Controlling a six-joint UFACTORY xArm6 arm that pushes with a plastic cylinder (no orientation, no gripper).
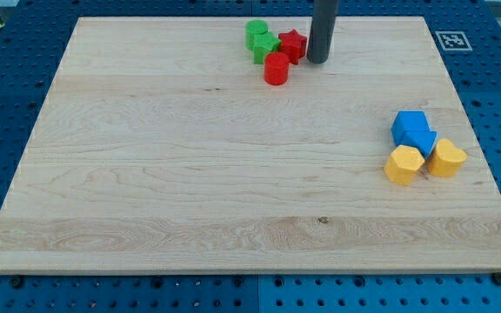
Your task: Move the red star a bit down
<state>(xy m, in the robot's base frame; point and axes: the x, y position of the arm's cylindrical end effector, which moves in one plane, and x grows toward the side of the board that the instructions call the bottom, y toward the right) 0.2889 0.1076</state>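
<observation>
Nearest you, at about four o'clock on the wooden surface point(190, 200), sits a tight cluster: a yellow hexagonal block point(404, 164) and a yellow heart-like block point(447, 158) in front, with a blue cube point(410, 126) and a second, smaller blue block point(423, 142) just behind, all touching or nearly so. Look up to twelve o'clock and you find the other group, well apart from the first. The red star point(293, 45) lies near the surface's far edge, with a green block point(265, 48) pressed against its nine o'clock side and a green cylinder point(257, 33) just beyond that at about ten o'clock. A red cylinder point(277, 68) sits just beside the star at about seven o'clock. Your tool is a plain dark rod with nothing to open or close, so it grips nothing; my tip point(317, 61) stands on the surface at the star's three o'clock side, right against it or very nearly touching, you cannot tell which. A small printed marker point(452, 40) lies at the surface's upper right corner.
</observation>
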